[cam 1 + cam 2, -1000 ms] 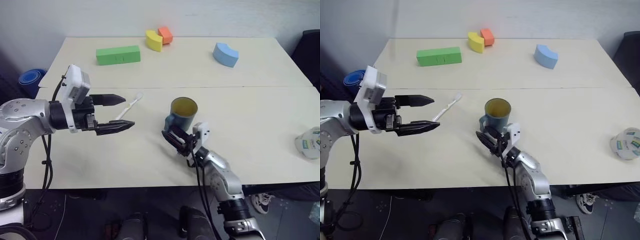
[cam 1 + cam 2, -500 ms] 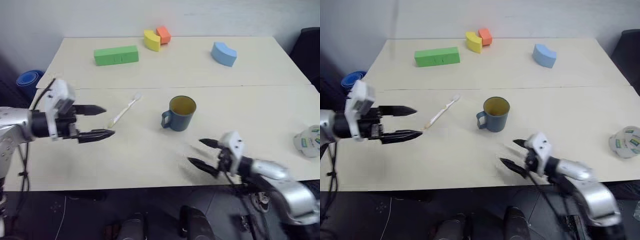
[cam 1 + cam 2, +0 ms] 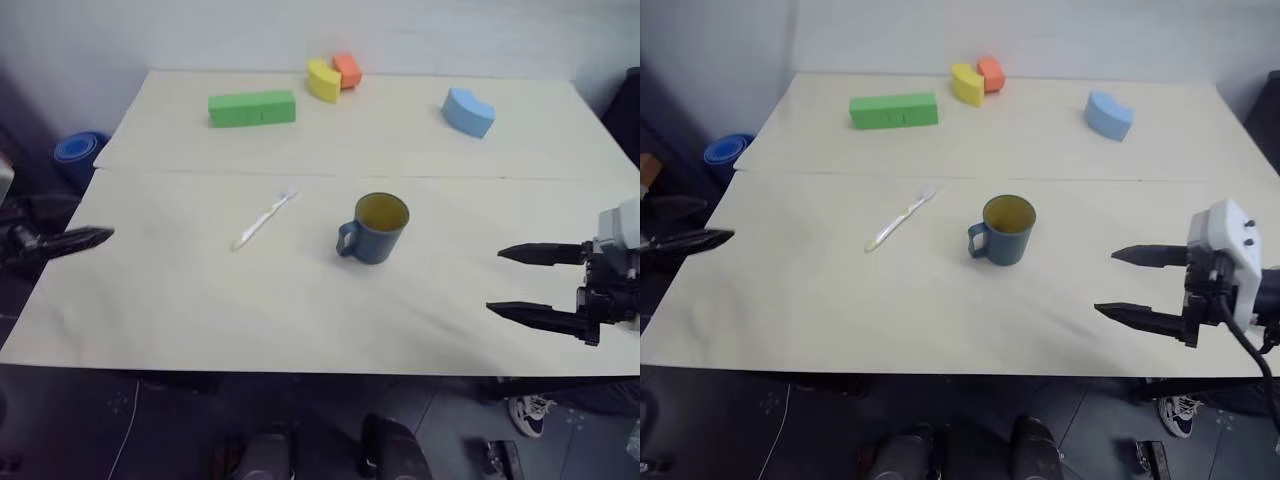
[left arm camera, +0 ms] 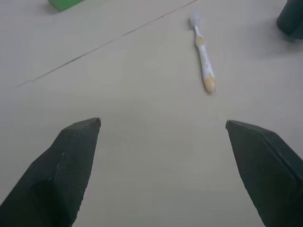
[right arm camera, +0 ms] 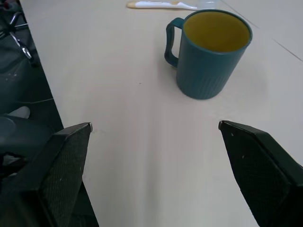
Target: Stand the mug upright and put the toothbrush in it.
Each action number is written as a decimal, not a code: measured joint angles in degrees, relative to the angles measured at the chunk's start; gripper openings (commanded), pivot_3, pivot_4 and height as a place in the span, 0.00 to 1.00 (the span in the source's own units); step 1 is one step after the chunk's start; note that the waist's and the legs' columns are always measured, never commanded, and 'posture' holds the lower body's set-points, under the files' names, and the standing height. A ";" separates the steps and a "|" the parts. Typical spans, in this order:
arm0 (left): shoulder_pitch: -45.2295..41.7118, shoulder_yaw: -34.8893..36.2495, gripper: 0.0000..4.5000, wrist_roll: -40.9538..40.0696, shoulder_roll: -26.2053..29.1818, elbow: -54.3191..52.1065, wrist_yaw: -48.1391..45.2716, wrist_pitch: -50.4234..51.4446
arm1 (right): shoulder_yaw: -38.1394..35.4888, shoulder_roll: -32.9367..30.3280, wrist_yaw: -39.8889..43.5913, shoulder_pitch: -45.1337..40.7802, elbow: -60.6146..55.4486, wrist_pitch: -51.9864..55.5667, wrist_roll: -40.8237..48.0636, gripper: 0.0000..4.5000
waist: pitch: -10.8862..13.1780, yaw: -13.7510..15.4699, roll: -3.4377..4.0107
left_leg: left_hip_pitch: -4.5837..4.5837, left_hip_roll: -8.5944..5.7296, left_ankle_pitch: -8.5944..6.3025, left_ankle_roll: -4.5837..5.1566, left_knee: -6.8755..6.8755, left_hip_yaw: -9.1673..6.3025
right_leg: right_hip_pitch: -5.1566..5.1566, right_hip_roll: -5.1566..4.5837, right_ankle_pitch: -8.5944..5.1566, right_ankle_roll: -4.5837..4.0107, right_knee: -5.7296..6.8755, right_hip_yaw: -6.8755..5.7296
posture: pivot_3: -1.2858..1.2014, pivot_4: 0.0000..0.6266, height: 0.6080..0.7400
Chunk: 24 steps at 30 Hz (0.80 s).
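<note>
- While I watch from the head cameras, the mug (image 3: 376, 226) stands upright near the middle of the table (image 3: 300, 300), mouth up, yellow inside showing, its loop handle turned toward my left side.
- Nothing is in the mug as far as I can see; the toothbrush (image 3: 263, 218) lies flat on the table to the left of it, apart from it, bristle end pointing toward the far side and toward the mug, yellowish handle end nearer to me.
- My right gripper (image 3: 1122, 282) hangs above the near right part of the table, well apart from the mug, fingers pointing left across the table; they are spread wide with nothing between them.
- From my right wrist camera I see the mug (image 5: 214, 53) ahead between the two spread fingers (image 5: 61, 161), untouched, with the toothbrush beyond it.
- My left gripper (image 3: 95, 236) sits at the left edge of the table, only partly in sight from the head; I can make out a dark fingertip pointing right, toward the table.
- On my left wrist camera its two fingers (image 4: 71, 161) stand far apart and empty, with the toothbrush (image 4: 203, 54) lying ahead on the bare tabletop, clear of both fingers.
- Along the far side of the table sit a green block (image 3: 252, 107), a yellow piece (image 3: 323, 80) touching an orange piece (image 3: 347, 69), and a blue piece (image 3: 469, 111) further right, all well away from the mug and toothbrush.
- A seam line runs across the table just beyond the mug and the toothbrush.
</note>
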 measured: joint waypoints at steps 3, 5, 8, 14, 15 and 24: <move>-12.76 -9.69 1.00 3.93 -6.60 5.84 -1.21 -0.63 | -1.24 -0.05 -0.04 0.27 -0.28 0.78 0.59 0.99 | -0.08 0.35 -0.14 | -0.23 -0.04 0.02 0.03 0.12 0.00 | -0.15 0.01 0.03 0.02 0.07 -0.05 | 0.52 0.24 1.00; -21.44 -16.22 1.00 7.41 -13.31 10.38 -0.98 -1.13 | -3.23 -0.05 -0.77 0.20 -1.63 2.21 1.93 0.99 | -0.07 0.65 -0.23 | -0.33 -0.04 0.04 0.05 0.21 0.00 | -0.20 0.01 0.06 0.05 0.09 -0.07 | 0.52 0.24 1.00; -31.69 -22.61 1.00 12.68 -21.64 19.56 0.09 -2.97 | -6.98 -0.06 -1.90 0.41 -3.86 4.61 4.07 0.99 | -0.12 0.74 -0.47 | -0.36 -0.07 0.04 0.06 0.20 -0.01 | -0.20 0.01 0.08 0.10 0.06 -0.13 | 0.52 0.24 1.00; -43.57 -28.28 1.00 21.32 -34.27 38.63 6.73 -9.09 | -12.67 0.67 -5.61 2.73 -9.53 8.96 8.55 0.99 | -0.05 -0.15 -0.66 | -0.38 -0.06 0.03 0.08 0.18 -0.02 | -0.20 0.01 0.09 0.12 0.01 -0.15 | 0.52 0.24 1.00; -44.83 -29.05 1.00 22.81 -36.12 41.43 8.68 -9.91 | -13.69 1.33 -6.44 3.49 -10.65 9.40 9.15 0.99 | -0.03 -0.21 -0.71 | -0.39 -0.06 0.03 0.08 0.17 -0.03 | -0.20 0.00 0.09 0.12 0.00 -0.14 | 0.52 0.24 1.00; -47.67 -31.57 0.88 31.34 -44.00 52.86 21.83 -13.05 | -19.00 3.05 -11.72 6.27 -15.39 11.44 14.49 1.00 | -0.02 -0.11 -0.85 | -0.38 -0.05 0.04 0.10 0.22 -0.02 | -0.20 -0.02 0.10 0.11 0.02 -0.08 | 0.52 0.24 1.00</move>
